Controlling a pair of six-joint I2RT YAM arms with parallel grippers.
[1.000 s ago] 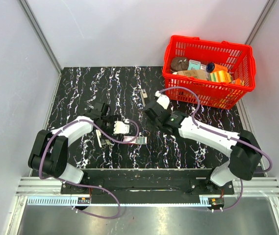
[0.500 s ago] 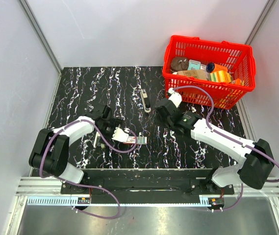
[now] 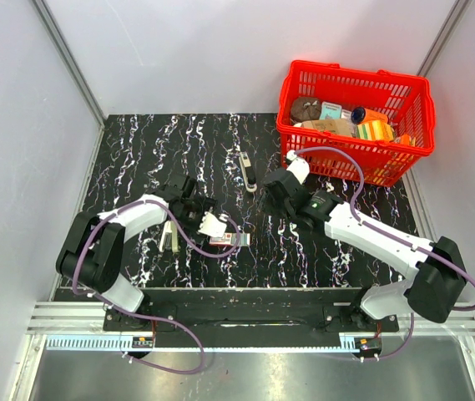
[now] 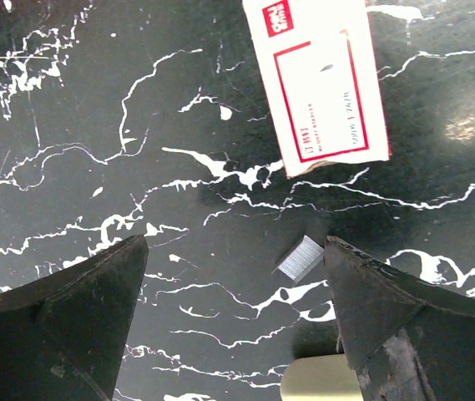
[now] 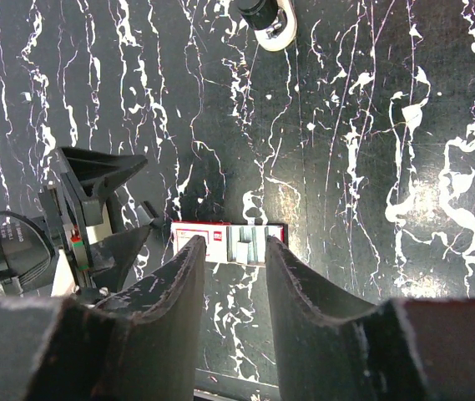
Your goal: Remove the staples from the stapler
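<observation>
The stapler lies in two parts. A cream part (image 3: 170,236) is on the table at the left, and its end shows at the bottom of the left wrist view (image 4: 320,382). A black-and-white part (image 3: 248,170) lies near the middle back and also shows in the right wrist view (image 5: 266,18). A short grey strip of staples (image 4: 300,256) lies loose on the table. My left gripper (image 3: 197,215) (image 4: 233,309) is open and empty above the strip. My right gripper (image 3: 275,188) (image 5: 230,326) is open and empty, hovering apart from the stapler parts.
A red-and-white staple box (image 3: 229,240) with its tray slid open lies at the front middle, seen also in the left wrist view (image 4: 316,79) and the right wrist view (image 5: 229,244). A red basket (image 3: 421,109) holding several items stands at the back right.
My right gripper has drawn back to the right, away from the black-and-white stapler part, which stays on the table. My left gripper has shifted slightly toward the back.
</observation>
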